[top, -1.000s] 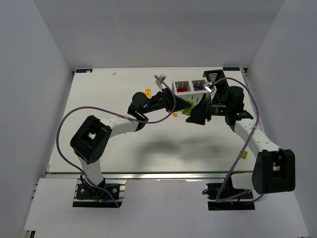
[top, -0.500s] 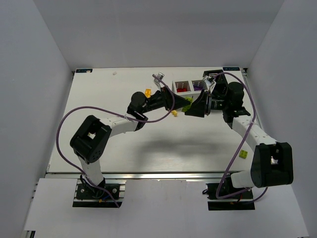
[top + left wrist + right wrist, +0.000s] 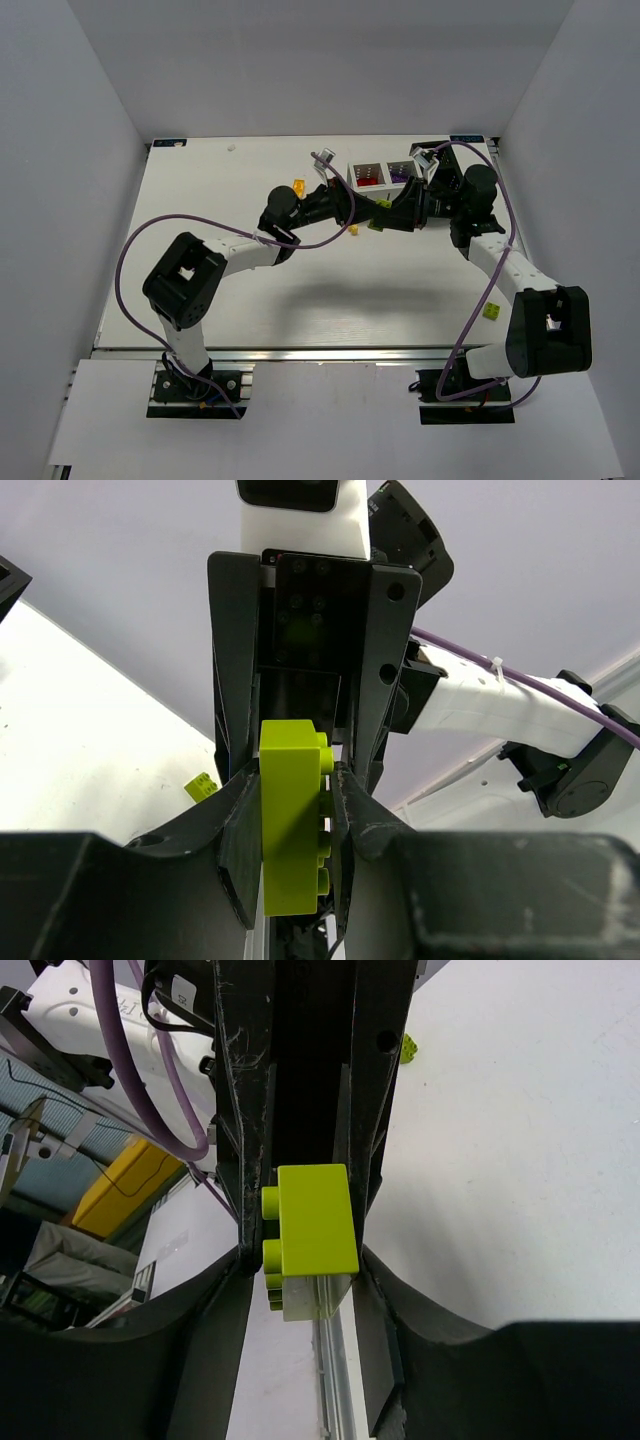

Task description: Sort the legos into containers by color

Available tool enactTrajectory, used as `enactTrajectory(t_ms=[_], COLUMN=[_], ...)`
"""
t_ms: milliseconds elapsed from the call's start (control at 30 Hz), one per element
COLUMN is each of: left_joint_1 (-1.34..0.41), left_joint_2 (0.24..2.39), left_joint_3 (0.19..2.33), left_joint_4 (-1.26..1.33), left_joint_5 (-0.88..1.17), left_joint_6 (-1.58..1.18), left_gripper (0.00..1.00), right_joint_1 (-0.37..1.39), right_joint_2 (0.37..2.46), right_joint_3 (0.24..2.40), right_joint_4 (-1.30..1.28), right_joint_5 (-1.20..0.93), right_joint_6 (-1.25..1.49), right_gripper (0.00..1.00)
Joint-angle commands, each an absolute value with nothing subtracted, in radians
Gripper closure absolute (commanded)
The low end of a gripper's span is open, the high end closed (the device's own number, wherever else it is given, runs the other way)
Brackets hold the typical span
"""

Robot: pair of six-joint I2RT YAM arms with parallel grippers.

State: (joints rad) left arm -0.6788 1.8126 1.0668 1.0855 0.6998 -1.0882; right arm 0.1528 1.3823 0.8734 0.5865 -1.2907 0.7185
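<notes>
A lime green lego (image 3: 290,820) hangs in the air between both arms, in front of the white container (image 3: 383,172). My left gripper (image 3: 292,810) is shut on it, pads on its stud face and its underside. My right gripper (image 3: 300,1270) comes from the opposite side and stands open, its fingers narrowly flanking the same lego (image 3: 315,1235); one finger touches a lower corner and a small gap shows on the stud side. From above, the two grippers (image 3: 372,211) (image 3: 388,213) meet nose to nose. Red legos fill the white box's left compartment and purple ones its right.
The black container (image 3: 432,153) stands at the back right behind the right arm. Loose legos lie on the table: an orange one (image 3: 298,187), a yellow one (image 3: 353,231) and a lime one (image 3: 492,309) by the right arm's elbow. Another small lime lego (image 3: 201,786) shows below.
My right gripper has come in toward the left gripper and its fingers have narrowed around the lime lego. The left gripper has kept its hold and barely moved.
</notes>
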Motion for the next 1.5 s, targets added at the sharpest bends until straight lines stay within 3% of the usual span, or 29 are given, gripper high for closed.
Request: enactTrajectory(t_ms=[0, 167, 267, 433, 533, 733, 867, 1167, 1267, 1400, 1467], left_joint_1=[-0.686, -0.686, -0.686, -0.686, -0.686, -0.686, -0.666, -0.657, -0.632, -0.611, -0.601], left_joint_2=[1.802, 1.824, 1.828, 1.835, 1.841, 1.848, 1.841, 1.807, 1.715, 1.603, 1.565], left_joint_3=[1.085, 1.104, 1.108, 1.124, 1.140, 1.158, 1.170, 1.166, 1.169, 1.216, 1.216], left_joint_4=[1.088, 1.106, 1.117, 1.124, 1.130, 1.137, 1.131, 1.068, 0.877, 0.386, 0.307], left_joint_5=[0.719, 0.718, 0.716, 0.710, 0.715, 0.706, 0.703, 0.686, 0.577, 0.360, 0.250], left_joint_6=[-1.072, -1.088, -1.091, -1.091, -1.094, -1.097, -1.097, -1.054, -0.868, -0.617, -0.571], left_gripper=[0.93, 0.91, 0.89, 0.80, 0.70, 0.39, 0.28, 0.25, 0.24, 0.21, 0.21], right_joint_1=[0.152, 0.152, 0.150, 0.149, 0.149, 0.134, 0.121, 0.081, 0.051, 0.014, 0.014], right_joint_2=[1.374, 1.371, 1.374, 1.390, 1.385, 1.378, 1.374, 1.370, 1.358, 1.350, 1.358], right_joint_3=[0.874, 0.879, 0.879, 0.874, 0.873, 0.868, 0.868, 0.874, 0.899, 1.008, 1.103], right_joint_4=[0.634, 0.623, 0.621, 0.624, 0.630, 0.614, 0.600, 0.597, 0.551, 0.176, 0.030], right_joint_5=[-1.296, -1.307, -1.312, -1.324, -1.327, -1.331, -1.333, -1.345, -1.339, -1.267, -1.116], right_joint_6=[0.719, 0.712, 0.710, 0.710, 0.710, 0.695, 0.683, 0.673, 0.605, 0.383, 0.183], right_gripper=[0.52, 0.50, 0.57, 0.91, 1.00, 1.00, 1.00, 1.00, 1.00, 1.00, 1.00])
